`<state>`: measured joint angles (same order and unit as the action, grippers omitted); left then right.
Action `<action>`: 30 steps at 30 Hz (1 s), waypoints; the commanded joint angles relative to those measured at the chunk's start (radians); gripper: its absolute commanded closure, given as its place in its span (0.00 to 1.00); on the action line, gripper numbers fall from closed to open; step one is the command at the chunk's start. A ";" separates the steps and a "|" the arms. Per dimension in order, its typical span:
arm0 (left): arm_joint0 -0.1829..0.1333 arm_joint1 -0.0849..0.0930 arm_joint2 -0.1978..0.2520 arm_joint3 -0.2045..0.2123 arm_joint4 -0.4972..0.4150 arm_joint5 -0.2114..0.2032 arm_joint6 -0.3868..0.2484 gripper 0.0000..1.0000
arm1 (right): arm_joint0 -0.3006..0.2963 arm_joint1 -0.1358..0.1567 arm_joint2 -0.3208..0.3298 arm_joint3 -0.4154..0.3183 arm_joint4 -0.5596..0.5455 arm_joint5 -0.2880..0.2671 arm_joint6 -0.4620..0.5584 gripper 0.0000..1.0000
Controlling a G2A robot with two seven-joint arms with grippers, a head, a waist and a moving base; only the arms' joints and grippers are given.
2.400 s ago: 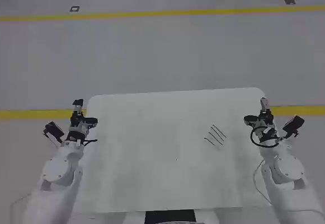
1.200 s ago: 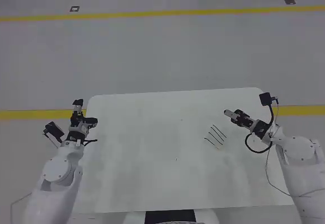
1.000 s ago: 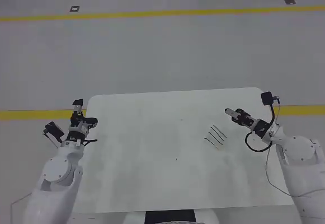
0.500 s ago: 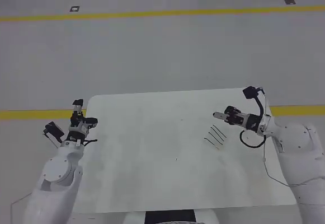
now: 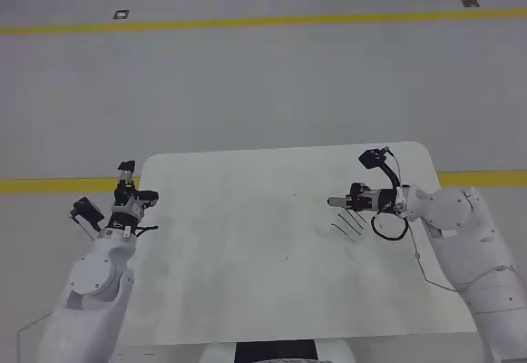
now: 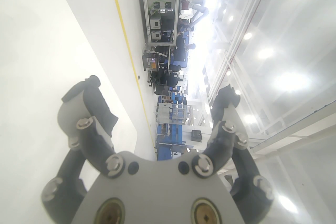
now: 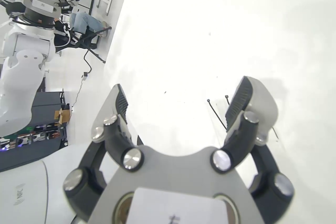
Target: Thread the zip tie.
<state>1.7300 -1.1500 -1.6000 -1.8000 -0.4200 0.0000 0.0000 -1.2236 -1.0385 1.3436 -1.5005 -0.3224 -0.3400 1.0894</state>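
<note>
Right gripper (image 5: pixel 336 201) over the right part of the table (image 5: pixel 245 272), fingers spread wide, nothing between them. It points toward the table's middle and sits at the far end of the zip ties (image 5: pixel 349 220). Whether it touches the surface, cannot tell.

Zip ties: three thin black strips side by side, flat on the table and slanted, near its right edge. In the right wrist view the right gripper (image 7: pixel 181 86) stands open over bare tabletop (image 7: pixel 210 12), with one zip tie (image 7: pixel 216 114) just beside one ribbed finger (image 7: pixel 240 96). A second tie's head shows next to it, its strip hidden behind that finger. Ties unthreaded and loose, none gripped.

Left gripper (image 5: pixel 125 168) off the table's left edge, near the far left corner, well apart from the ties. Left wrist view: left gripper (image 6: pixel 159 85) with fingers apart, holding nothing.

Writing: white label (image 7: pixel 170 209) with dark print on the right gripper's mount, mostly cut off and not legible.

Yellow floor line (image 5: pixel 27 186) runs behind the table.
</note>
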 commanded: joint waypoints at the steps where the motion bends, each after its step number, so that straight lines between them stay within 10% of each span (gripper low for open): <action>1: 0.000 0.000 0.000 0.000 0.000 0.000 0.000 0.00 | 0.000 0.000 0.000 0.000 0.000 0.000 0.000 0.00; 30: 0.000 0.000 0.000 0.000 0.000 0.000 0.000 0.00 | 0.075 0.048 -0.204 -0.070 -0.411 0.000 0.099 0.00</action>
<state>1.7300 -1.1500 -1.6000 -1.8000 -0.4200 0.0000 0.0000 -1.1454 -0.9913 1.1530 -1.5602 -0.6696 -0.3400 1.1865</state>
